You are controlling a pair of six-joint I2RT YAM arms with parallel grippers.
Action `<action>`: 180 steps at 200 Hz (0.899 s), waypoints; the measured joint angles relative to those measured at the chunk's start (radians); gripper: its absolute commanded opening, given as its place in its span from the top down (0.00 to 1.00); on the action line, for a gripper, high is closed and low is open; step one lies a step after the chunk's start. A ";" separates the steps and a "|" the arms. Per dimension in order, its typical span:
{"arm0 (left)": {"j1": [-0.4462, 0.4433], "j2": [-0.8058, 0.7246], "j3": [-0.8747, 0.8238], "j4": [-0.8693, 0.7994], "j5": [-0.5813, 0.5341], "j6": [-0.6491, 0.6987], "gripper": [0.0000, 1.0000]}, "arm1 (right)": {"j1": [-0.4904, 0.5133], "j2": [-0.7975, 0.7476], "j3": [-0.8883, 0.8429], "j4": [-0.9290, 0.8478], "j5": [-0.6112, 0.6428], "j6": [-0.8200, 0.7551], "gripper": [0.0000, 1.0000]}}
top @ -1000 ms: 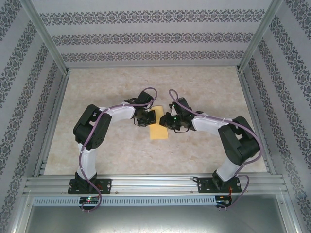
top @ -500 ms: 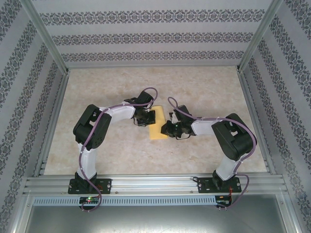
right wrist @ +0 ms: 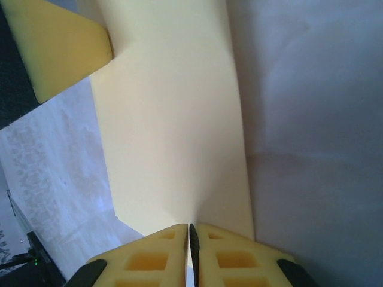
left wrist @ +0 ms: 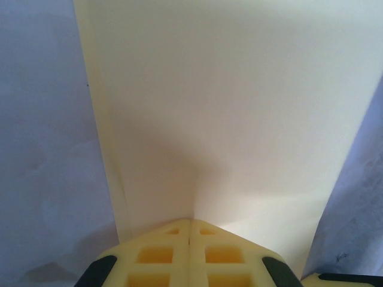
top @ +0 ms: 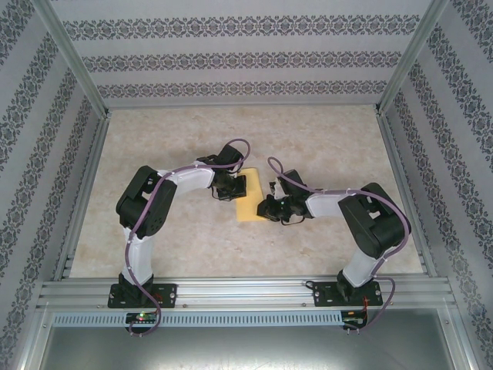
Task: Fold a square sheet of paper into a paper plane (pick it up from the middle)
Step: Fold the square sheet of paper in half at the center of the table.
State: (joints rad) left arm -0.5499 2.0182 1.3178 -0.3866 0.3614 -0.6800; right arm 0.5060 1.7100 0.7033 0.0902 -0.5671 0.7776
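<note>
Paper (top: pixel 249 202) lies flat on the table (top: pixel 331 139), a yellow oblong, and I take all positions from it. Left gripper (top: pixel 236 187) sits at its far left edge; right gripper (top: pixel 270 206) sits at its near right edge, so the sheet lies between the two. In the left wrist view, the left gripper (left wrist: pixel 190 222) has its pads pressed together with no gap. The paper (left wrist: pixel 233 101) spreads away from the tips, and a soft ridge runs out from them. In the right wrist view, the right gripper (right wrist: pixel 190 227) is closed to a hairline slit, its tips at the paper (right wrist: pixel 173 131) edge. Both contact points are in plain view, yet I cannot tell whether either gripper pinches the sheet or only presses on it.
</note>
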 measured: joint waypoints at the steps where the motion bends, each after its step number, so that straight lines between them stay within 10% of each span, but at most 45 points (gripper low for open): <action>1: 0.000 0.000 0.000 0.000 0.000 0.000 0.95 | 0.000 0.000 0.000 -0.001 0.000 0.000 0.88; 180: 0.000 0.002 0.014 -0.040 -0.003 0.134 0.98 | -0.104 0.202 0.290 -0.080 -0.044 -0.035 0.92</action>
State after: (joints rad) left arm -0.5499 2.0205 1.3315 -0.4271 0.3580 -0.5461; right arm 0.4019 1.9121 0.9932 0.0101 -0.6109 0.7425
